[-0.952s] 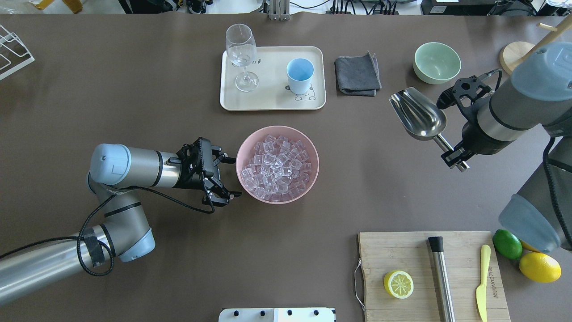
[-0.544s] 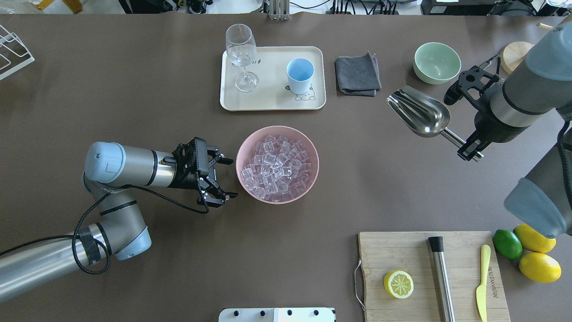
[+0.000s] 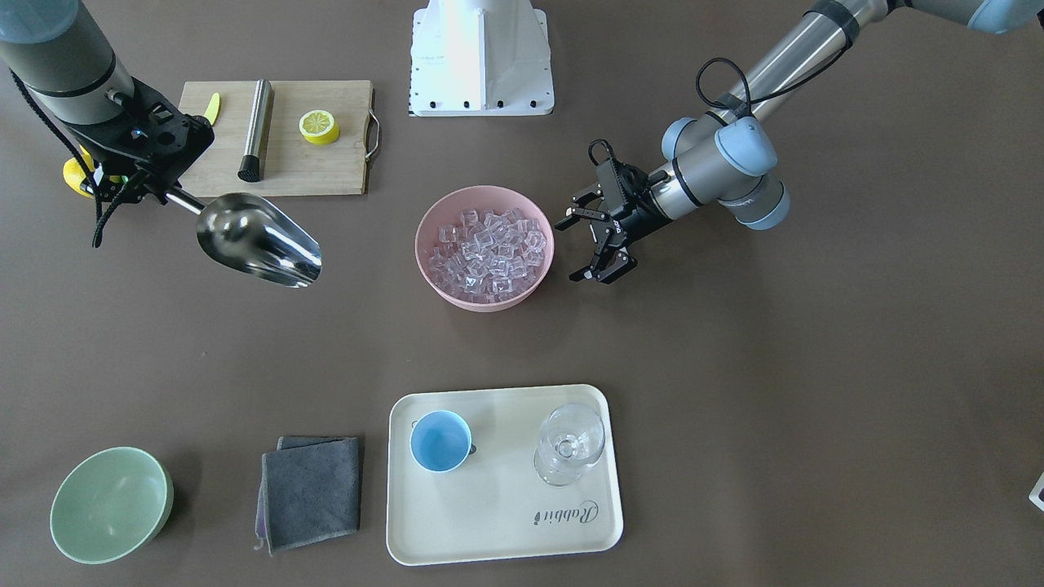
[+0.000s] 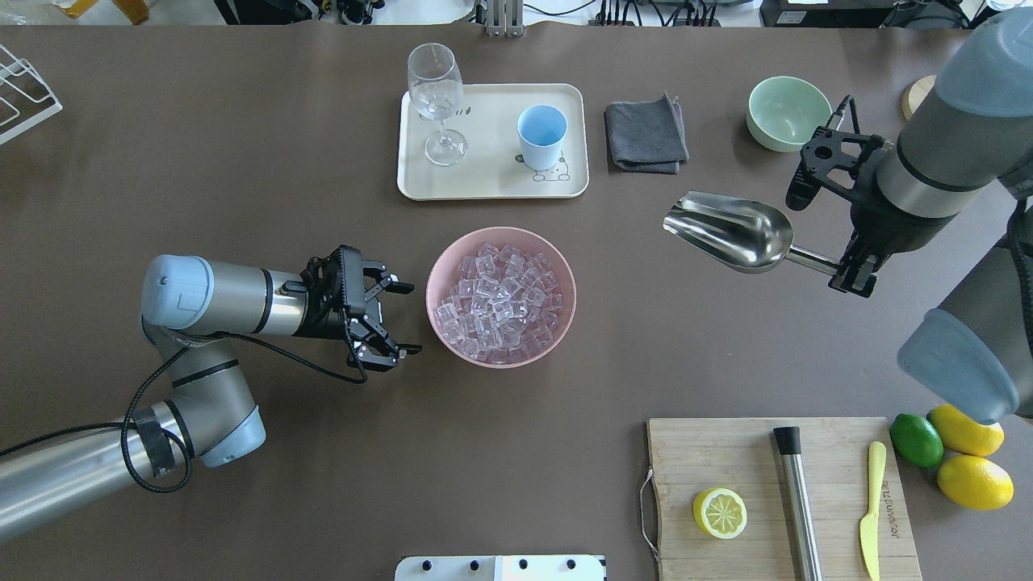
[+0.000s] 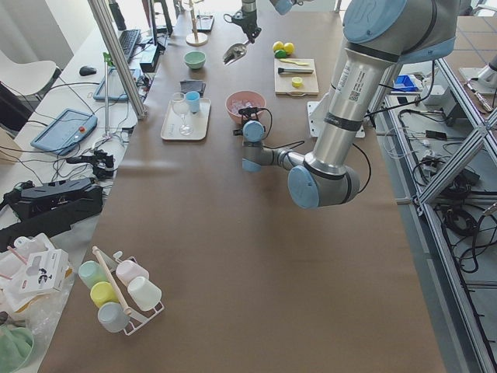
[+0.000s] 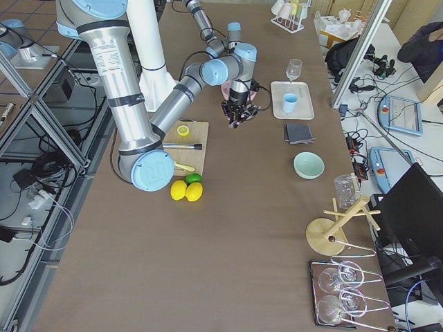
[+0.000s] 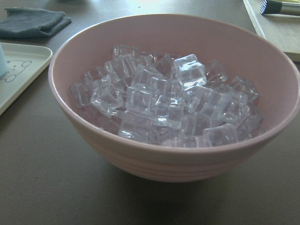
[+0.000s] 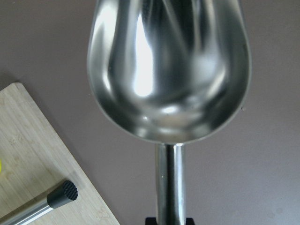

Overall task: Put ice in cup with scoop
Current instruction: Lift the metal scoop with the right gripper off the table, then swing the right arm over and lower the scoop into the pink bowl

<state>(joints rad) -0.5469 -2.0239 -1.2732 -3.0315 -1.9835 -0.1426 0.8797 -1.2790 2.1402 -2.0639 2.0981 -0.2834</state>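
Observation:
The ice (image 4: 500, 298) fills a pink bowl (image 4: 565, 319) at the table's middle; it also shows in the left wrist view (image 7: 159, 101) and the front view (image 3: 485, 249). The light-blue cup (image 4: 541, 135) stands upright and empty on a cream tray (image 4: 484, 181), also in the front view (image 3: 440, 441). My right gripper (image 4: 857, 273) is shut on the handle of the steel scoop (image 4: 726, 230), held empty above the table to the right of the bowl; its trough fills the right wrist view (image 8: 168, 70). My left gripper (image 4: 403, 317) is open and empty just left of the bowl.
A stemmed glass (image 4: 437, 101) stands on the tray. A grey cloth (image 4: 646, 135) and a pale green bowl (image 4: 788, 113) lie at the back right. A cutting board (image 4: 775, 500) at front right holds a lemon half, a steel cylinder (image 4: 797, 500) and a yellow knife.
My right gripper has swung the scoop leftward toward the pink bowl, its handle turning more level. My left gripper has drawn back a little to the left, still open.

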